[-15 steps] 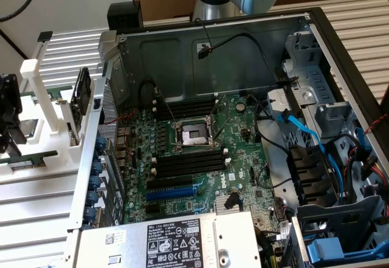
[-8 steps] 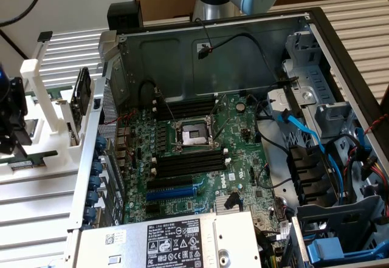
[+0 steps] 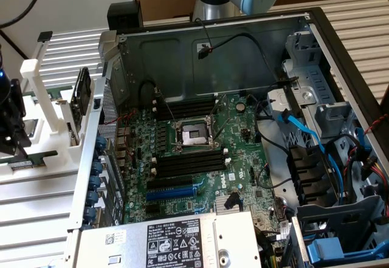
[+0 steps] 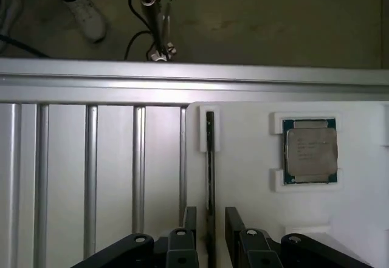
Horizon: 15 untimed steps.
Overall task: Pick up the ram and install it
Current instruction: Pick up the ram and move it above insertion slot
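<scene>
Where the white holder [image 4: 243, 128] lies on the slatted metal surface [image 4: 109, 158], the pincer [image 4: 211, 214] hangs low over it with its two black fingers [image 4: 190, 219] partly apart, one on each side of the ram [image 4: 209, 152]. A sliver of gap shows between each finger and the stick, so the pincer straddles the ram without clamping it. The ram stands on edge in a narrow slot of the holder, seen from above as a thin dark line, its far end seated in a raised white bracket. Near it on the same holder, a square silver processor chip [image 4: 310, 151] rests in its own recess. At the exterior view's left the holder sits outside the open computer case [image 3: 213, 43], well apart from the motherboard [image 3: 200, 152], whose long black slots [image 3: 188, 166] lie beside the processor socket [image 3: 191, 135].
</scene>
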Available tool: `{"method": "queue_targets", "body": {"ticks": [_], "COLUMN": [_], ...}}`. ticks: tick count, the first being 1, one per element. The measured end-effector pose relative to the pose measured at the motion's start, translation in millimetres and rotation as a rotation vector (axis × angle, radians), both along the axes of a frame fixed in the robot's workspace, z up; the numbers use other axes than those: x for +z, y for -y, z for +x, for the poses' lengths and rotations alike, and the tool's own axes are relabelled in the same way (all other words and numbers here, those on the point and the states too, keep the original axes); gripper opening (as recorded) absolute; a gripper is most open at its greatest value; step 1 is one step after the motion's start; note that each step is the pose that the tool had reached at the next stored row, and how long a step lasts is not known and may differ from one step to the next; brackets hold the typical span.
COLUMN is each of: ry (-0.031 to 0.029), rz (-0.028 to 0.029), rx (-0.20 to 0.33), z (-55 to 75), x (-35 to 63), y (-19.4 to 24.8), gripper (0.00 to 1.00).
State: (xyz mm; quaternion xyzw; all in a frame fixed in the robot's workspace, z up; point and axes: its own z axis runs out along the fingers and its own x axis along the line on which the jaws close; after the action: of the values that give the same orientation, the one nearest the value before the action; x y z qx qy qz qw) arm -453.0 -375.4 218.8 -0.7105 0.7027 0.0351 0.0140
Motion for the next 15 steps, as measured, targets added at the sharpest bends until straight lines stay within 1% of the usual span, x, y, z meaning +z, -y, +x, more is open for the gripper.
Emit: {"method": "queue_targets", "body": {"ticks": [3,5,7,8,9,15], "ry": [0.0006,0.0004,0.0005,0.0004,0.0020,0.0025], "rz": [-0.0010,-0.0047,-0.0069,-0.0071,-0.0072,-0.0074], "rx": [0.004,0.007,0.016,0.021,0.056,0.083], "z": [0.0,0.7,1.4,1.8,2.9,10.8], "x": [-0.6,-1.4,-2.1,-2.2,-2.8,-4.2], "y": [-0.1,-0.5,-1.1,-1.3,-2.8,-3.0], "gripper": [0.33,0.33,0.33,0.33,0.33,0.33]}}
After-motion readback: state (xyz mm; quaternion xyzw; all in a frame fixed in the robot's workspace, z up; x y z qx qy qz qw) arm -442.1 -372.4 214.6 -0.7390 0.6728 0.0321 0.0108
